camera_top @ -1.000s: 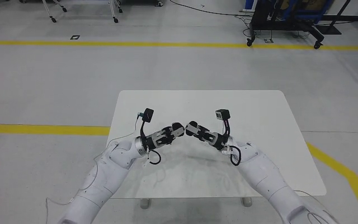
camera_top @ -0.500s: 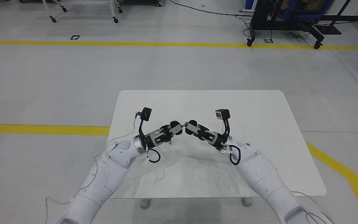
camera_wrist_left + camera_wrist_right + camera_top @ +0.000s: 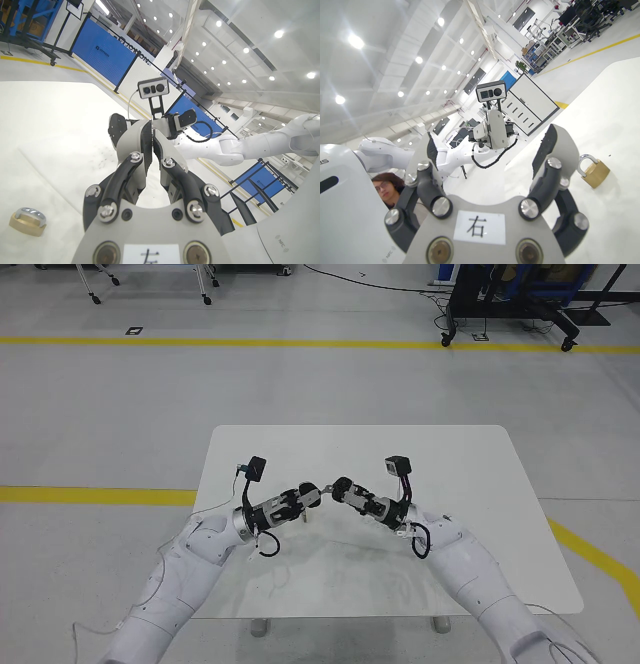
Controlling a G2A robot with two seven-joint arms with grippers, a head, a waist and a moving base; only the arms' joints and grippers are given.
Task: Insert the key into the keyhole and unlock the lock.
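A brass padlock (image 3: pixel 27 221) with a silver shackle stands on the white table (image 3: pixel 450 464); the right wrist view has the padlock (image 3: pixel 593 170) beside that gripper's finger. My left gripper (image 3: pixel 316 493) is raised over the table's middle with its fingers (image 3: pixel 160 147) shut. A thin silvery piece, apparently the key (image 3: pixel 323 493), pokes from its tip. My right gripper (image 3: pixel 337 485) faces it tip to tip and is open, its fingers (image 3: pixel 551 147) spread wide on either side of the left gripper's tip. The right gripper holds nothing.
Both arms come in from the table's near edge and meet over its middle. Yellow floor lines run behind the table and on both sides of it. Racks and carts stand far off across the floor.
My left arm has drawn back a little to the left, widening the gap between the two gripper tips. The right gripper has hardly moved.
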